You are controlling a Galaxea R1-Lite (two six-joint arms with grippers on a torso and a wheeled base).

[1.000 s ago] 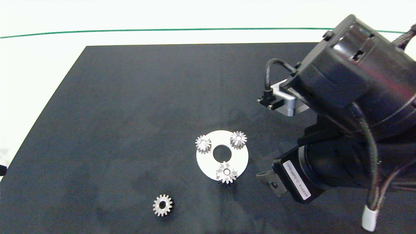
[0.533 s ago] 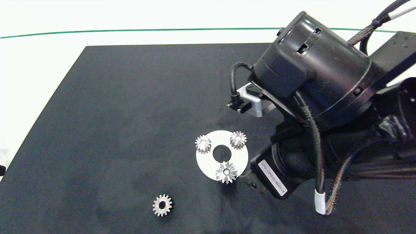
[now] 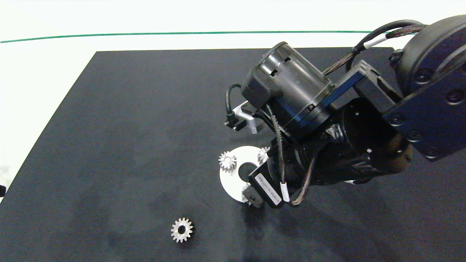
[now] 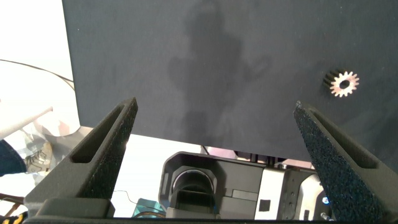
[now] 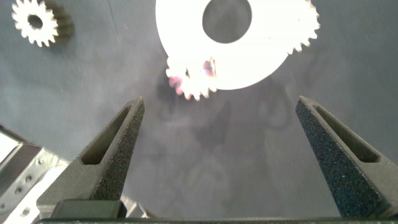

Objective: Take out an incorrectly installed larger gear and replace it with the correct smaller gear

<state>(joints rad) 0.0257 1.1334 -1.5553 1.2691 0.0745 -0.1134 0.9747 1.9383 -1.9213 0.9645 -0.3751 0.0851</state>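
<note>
Right gripper (image 5: 217, 162), fingers spread wide, hangs tilted over the larger gear (image 5: 194, 79) on the white disc (image 5: 249, 59).

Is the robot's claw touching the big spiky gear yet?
Apart. In the right wrist view, the open right gripper has dark mat between its fingers and the larger gear.
</note>
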